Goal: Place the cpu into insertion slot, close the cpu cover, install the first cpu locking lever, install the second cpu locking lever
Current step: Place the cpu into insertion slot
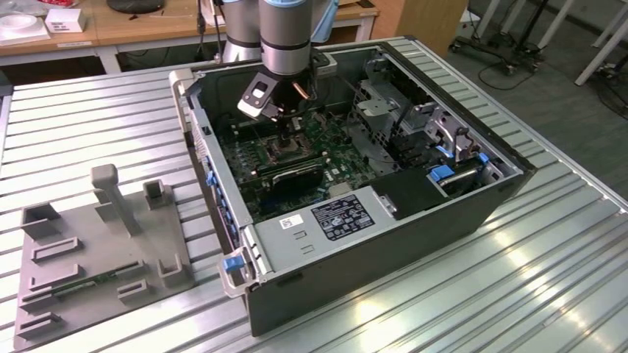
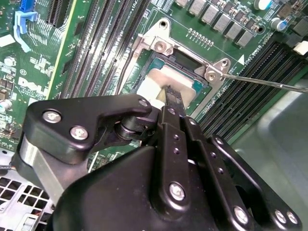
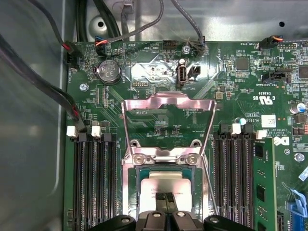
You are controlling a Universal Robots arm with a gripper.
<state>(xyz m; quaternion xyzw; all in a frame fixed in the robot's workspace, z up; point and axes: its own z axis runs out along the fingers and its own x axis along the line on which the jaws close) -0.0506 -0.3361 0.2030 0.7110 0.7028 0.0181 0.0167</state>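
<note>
Deep inside the case [image 1: 393,220], my arm [image 1: 287,37] points straight down, fingers [image 2: 174,98] clenched together (tips resting on the cpu [image 3: 163,182]), which lies in the insertion slot [image 3: 130,190].

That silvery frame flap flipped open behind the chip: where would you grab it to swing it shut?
Probably at the free crossbar of the cpu cover, the edge farthest from its hinge beside the insertion slot. It is a thin plate with a cut-out centre, so pinch that bar across its thickness, coming from the far side, away from the cpu.
</note>
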